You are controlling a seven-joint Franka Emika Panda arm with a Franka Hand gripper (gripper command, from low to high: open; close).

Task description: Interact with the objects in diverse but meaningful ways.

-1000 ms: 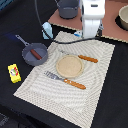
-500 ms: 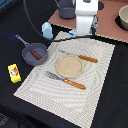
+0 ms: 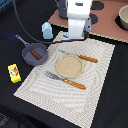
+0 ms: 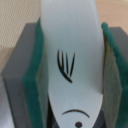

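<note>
In the wrist view a white fish (image 4: 70, 35) with black markings fills the picture, clamped between the green pads (image 4: 36, 80) of my gripper (image 4: 73, 70). In the exterior view the gripper (image 3: 76, 35) hangs over the far edge of the striped mat (image 3: 100, 75), and one end of the fish shows just left of the gripper. A grey long-handled frying pan (image 3: 26, 49) holds a brown sausage (image 3: 35, 53) at the exterior view's left. Nearer the front lies a yellow packet (image 3: 14, 73). A pale blue carton (image 3: 47, 31) stands beside the arm.
A round wooden plate (image 3: 69, 66) sits mid-mat, with an orange-handled knife (image 3: 81, 57) behind it and an orange-handled fork (image 3: 66, 80) in front. A bowl (image 3: 123, 17) rests on a brown board at the far right. A black cable loops over the far left.
The arm has shifted a little toward the exterior view's left, over the mat's far edge. The pan, packet, plate and cutlery have not moved.
</note>
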